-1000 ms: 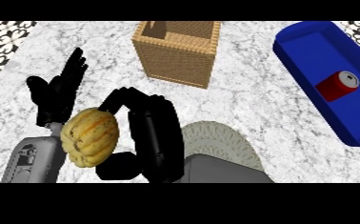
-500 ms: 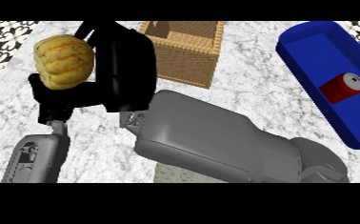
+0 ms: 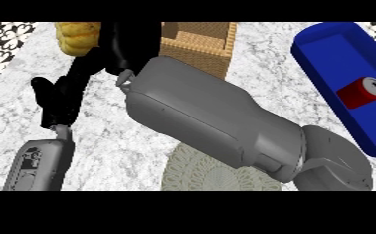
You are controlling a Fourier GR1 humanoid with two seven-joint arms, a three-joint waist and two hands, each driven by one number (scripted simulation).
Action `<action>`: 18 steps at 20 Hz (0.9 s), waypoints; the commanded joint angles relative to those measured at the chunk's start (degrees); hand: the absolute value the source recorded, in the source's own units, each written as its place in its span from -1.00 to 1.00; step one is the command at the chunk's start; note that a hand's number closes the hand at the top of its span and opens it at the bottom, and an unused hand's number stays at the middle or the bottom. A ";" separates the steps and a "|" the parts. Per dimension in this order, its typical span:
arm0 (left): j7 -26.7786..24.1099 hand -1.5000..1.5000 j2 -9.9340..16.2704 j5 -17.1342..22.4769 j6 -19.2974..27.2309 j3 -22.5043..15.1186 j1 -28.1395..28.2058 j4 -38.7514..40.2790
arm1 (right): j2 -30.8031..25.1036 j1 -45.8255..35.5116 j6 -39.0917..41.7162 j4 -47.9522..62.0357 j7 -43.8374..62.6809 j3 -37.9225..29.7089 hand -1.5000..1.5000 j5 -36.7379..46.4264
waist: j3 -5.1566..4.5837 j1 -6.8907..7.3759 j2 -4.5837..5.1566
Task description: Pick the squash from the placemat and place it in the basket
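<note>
Right hand (image 3: 125, 44), black and seen from the back near the top of the head view, is where we start: we read its fingers as curled round the squash (image 3: 79, 36), which shows as a ribbed yellow-orange lump at the hand's left side, partly cut off by the top of the view. How far the fingers wrap we cannot see, since the hand's own bulk hides the contact. The squash is off the placemat (image 3: 213, 173), which lies pale and bare at the bottom of the view, well apart from it, half covered by the grey right forearm. The relation that matters now: the basket (image 3: 209, 46), a woven tan box with its open mouth up, sits just to the right of the hand, while the squash sits on the hand's far left side, away from the basket. We judge the carry must go rightward, so that the squash, not the wrist, comes over the opening; height above the rim cannot be told from this steep view. The squash's long axis is not readable with the top cropped. Left hand (image 3: 58, 96) rests low at the left over the worktop (image 3: 110, 143), fingers relaxed, holding nothing, farther from the basket. A blue tray (image 3: 323, 54) with a red can (image 3: 358, 92) lies far right, outside the path.
</note>
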 commanded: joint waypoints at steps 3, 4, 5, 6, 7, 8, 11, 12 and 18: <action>-1.00 0.00 -0.51 -0.88 0.78 0.11 -1.61 2.85 | 0.08 -0.45 -1.75 6.15 -2.00 3.32 1.00 -6.74 | 0.04 -1.11 0.11; -0.86 0.00 0.84 0.59 -0.38 1.44 0.03 0.62 | 0.08 0.48 -0.92 9.46 -5.52 1.22 1.00 -7.51 | 0.07 -0.70 0.20; -1.53 0.00 -0.71 -0.24 0.33 0.15 0.02 1.63 | 0.08 0.79 -0.89 11.15 -7.45 0.78 1.00 -8.16 | 0.06 -0.73 0.43; -0.41 0.00 -0.28 -0.08 -0.48 -0.35 0.34 -0.06 | 0.08 1.90 -1.93 10.95 -8.08 2.18 1.00 -9.13 | 0.08 -0.24 0.32; 0.10 0.00 0.82 0.15 0.15 1.57 -2.42 2.11 | 0.08 -0.53 -0.35 12.94 -9.48 0.34 1.00 -9.82 | 0.08 -0.74 0.46; -0.29 0.00 -0.16 0.52 -0.21 0.65 0.57 -0.24 | 0.08 1.20 -1.16 12.71 -10.92 0.23 1.00 -10.88 | 0.13 -1.06 0.10; 1.96 0.00 0.56 0.30 -0.12 0.88 -2.25 0.19 | 0.08 0.20 0.21 14.29 -13.42 -0.33 1.00 -14.07 | 0.13 -0.71 0.27; -0.20 0.00 1.02 2.00 -1.67 1.94 0.23 -0.30 | 0.08 0.03 0.42 16.73 -16.31 -2.34 1.00 -14.25 | 0.13 -0.84 0.28; 1.13 0.00 2.18 2.12 -2.13 2.67 1.20 -1.38 | 0.08 5.83 -1.23 16.57 -24.99 -2.87 1.00 -19.59 | 0.17 -1.28 0.10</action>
